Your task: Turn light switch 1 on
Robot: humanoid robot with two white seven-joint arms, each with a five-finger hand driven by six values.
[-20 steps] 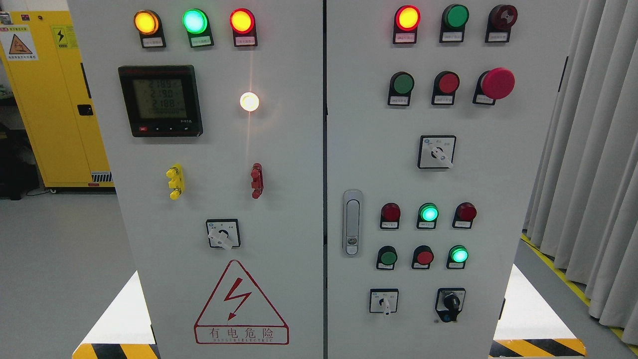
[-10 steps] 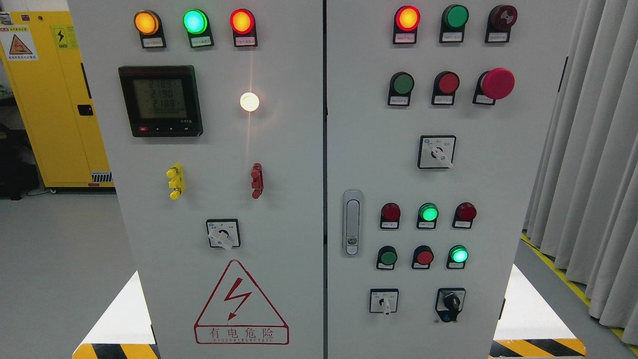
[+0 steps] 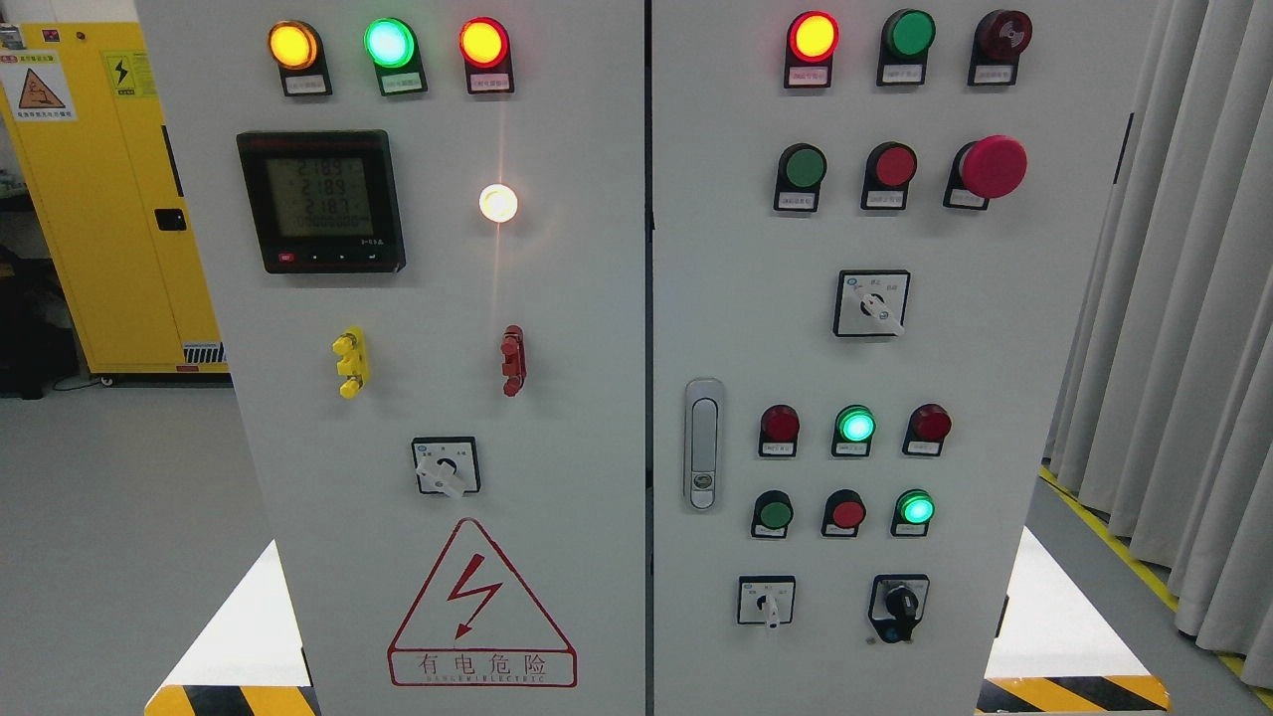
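Filling the view, the control cabinet (image 3: 636,597) looks as it did a second ago, apart from flickering meter (image 3: 320,201) digits. Which control is light switch 1 I cannot tell. Right of the meter, a white lamp (image 3: 497,203) glows. Neither hand shows.

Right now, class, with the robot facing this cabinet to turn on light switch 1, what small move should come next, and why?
Probably a closer look at the button labels, before any reach. Neither hand shows, the print is too small to read, and several lamps glow, the white lamp among them, so switch 1 may be on or off.
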